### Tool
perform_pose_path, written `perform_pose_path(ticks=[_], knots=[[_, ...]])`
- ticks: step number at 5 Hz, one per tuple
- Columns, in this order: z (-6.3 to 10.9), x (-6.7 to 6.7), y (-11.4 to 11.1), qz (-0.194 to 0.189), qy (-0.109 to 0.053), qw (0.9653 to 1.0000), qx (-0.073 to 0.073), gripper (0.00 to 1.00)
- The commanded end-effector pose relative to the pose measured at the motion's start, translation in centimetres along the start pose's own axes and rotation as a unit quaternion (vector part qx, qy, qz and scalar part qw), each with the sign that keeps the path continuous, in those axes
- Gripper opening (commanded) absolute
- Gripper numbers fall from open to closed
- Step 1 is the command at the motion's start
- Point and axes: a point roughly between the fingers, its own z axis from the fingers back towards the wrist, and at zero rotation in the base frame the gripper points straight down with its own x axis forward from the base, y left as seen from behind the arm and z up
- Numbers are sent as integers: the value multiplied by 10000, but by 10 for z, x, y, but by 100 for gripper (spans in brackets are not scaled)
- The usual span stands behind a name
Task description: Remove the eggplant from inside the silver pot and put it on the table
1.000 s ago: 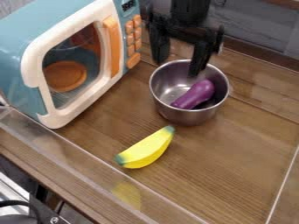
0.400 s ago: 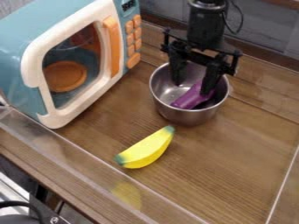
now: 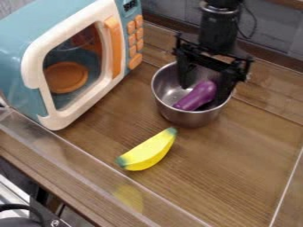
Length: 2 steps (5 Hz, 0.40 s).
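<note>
the end effector (image 3: pixel 214 76) hangs over the silver pot (image 3: pixel 166 95) pointing straight down, its two dark fingers spread wide and pinching nothing, one on either side of the eggplant (image 3: pixel 198 96). that straddle looks like the set-up for a grasp across the eggplant's narrow width, judged from how the fingers bracket it. the eggplant lies inside the pot, leaning on the right wall with its far end raised toward the rim, so the task's lift has not yet begun. plenty of bare surface (image 3: pixel 236 168) lies in front of the pot for setting it down. a yellow toy banana (image 3: pixel 148 150) rests on the surface close to the pot, and a blue toy microwave (image 3: pixel 66 53) stands to the left, just beside it.

count: one eggplant, one pot, one banana, one microwave, one end effector.
</note>
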Motion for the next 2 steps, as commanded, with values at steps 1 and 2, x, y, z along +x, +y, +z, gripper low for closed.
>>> perform_pose_path(ticks=[1, 2], knots=[[15, 12, -14, -34, -311, 9995, -32, 100], [16, 18, -7, 55, -331, 9994, -31, 100]])
